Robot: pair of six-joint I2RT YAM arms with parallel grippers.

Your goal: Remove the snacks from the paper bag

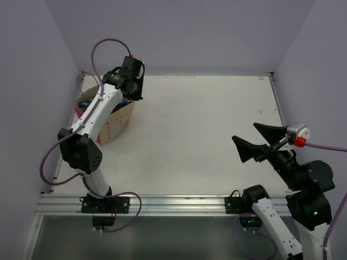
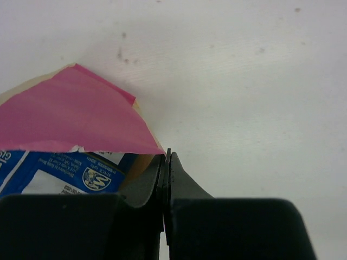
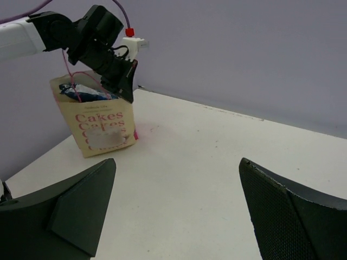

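The paper bag (image 1: 115, 123) stands at the table's far left, with a cream front printed "Cakes" (image 3: 101, 127) and a pink side (image 2: 70, 114). A blue-and-white snack packet (image 2: 54, 173) lies in its open top, also visible from the right wrist (image 3: 84, 92); other snacks are hidden. My left gripper (image 2: 167, 157) is shut at the bag's right top corner (image 3: 128, 95), its fingers pressed together right beside the pink edge. Whether paper is pinched between them does not show. My right gripper (image 3: 176, 162) hangs wide open over the right of the table (image 1: 252, 138), holding nothing.
The white table (image 1: 206, 135) is walled by pale purple panels at the back and both sides. An aluminium rail (image 1: 179, 203) runs along its near edge, where both arm bases are bolted. Purple cables loop off the left arm (image 1: 87, 116).
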